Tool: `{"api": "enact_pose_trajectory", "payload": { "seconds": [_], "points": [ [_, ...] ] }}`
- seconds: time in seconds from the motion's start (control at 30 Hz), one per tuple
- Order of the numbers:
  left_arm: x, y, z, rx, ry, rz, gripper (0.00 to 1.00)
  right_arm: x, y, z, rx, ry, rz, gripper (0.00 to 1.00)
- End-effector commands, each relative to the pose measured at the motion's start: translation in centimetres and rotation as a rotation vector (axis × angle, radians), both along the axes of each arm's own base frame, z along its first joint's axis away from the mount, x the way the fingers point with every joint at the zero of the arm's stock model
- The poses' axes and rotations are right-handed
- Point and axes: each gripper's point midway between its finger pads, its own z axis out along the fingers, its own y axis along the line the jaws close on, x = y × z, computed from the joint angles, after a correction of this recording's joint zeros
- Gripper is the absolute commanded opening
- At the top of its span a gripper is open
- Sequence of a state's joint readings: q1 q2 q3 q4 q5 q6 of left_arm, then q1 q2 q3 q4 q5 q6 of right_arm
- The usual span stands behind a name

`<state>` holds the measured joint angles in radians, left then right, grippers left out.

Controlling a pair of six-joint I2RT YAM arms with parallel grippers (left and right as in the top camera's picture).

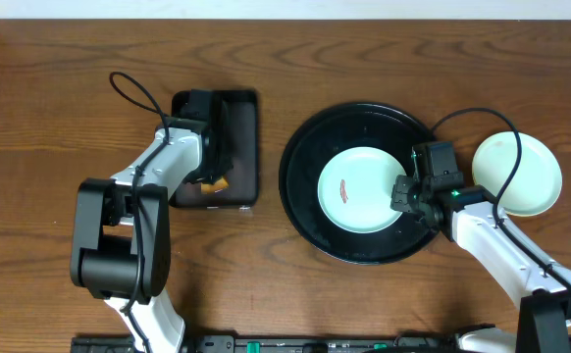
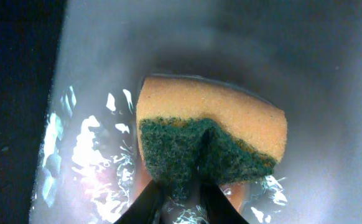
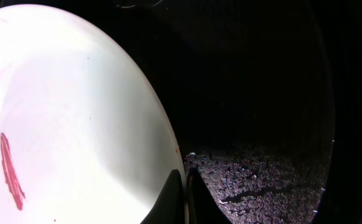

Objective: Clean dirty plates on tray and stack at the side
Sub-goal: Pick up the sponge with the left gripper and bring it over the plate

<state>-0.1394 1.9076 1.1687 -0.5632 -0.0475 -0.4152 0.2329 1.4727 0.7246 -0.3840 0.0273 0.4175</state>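
Two plates are showing: smeared plate (image 1: 364,189) lying on one tray (image 1: 300,176), second plate (image 1: 518,175) at 3 o'clock. Left pincer (image 2: 181,199) is narrowly squeezing one sponge (image 2: 212,146); right pincer (image 3: 184,199) is pinching the smeared plate's rim.

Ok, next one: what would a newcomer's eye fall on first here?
The big round black tray right of centre, with a mint plate on it bearing a red smear; the right gripper sits closed at the plate's right edge. On the left, the left gripper pinches an orange-and-green sponge over a small rectangular black tray.
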Motion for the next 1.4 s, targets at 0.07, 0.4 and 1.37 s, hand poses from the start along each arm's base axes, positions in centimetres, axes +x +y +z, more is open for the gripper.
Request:
{"api": "enact_pose_trajectory", "payload": {
  "seconds": [0.07, 0.4, 1.37],
  "points": [
    [-1.1, 0.4, -1.0, 0.021, 0.057, 0.001, 0.09, 0.4, -0.1, 0.2, -0.02, -0.01, -0.005, 0.01],
    [-1.5, 0.4, 5.5, 0.002, -0.009, 0.002, 0.42, 0.4, -0.1, 0.2, -0.02, -0.01, -0.005, 0.01],
    [-1.3, -1.9, 2.6, -0.112, 0.033, -0.066, 0.4, 0.5, -0.1, 0.2, -0.02, -0.013, -0.005, 0.01]
  ]
}}
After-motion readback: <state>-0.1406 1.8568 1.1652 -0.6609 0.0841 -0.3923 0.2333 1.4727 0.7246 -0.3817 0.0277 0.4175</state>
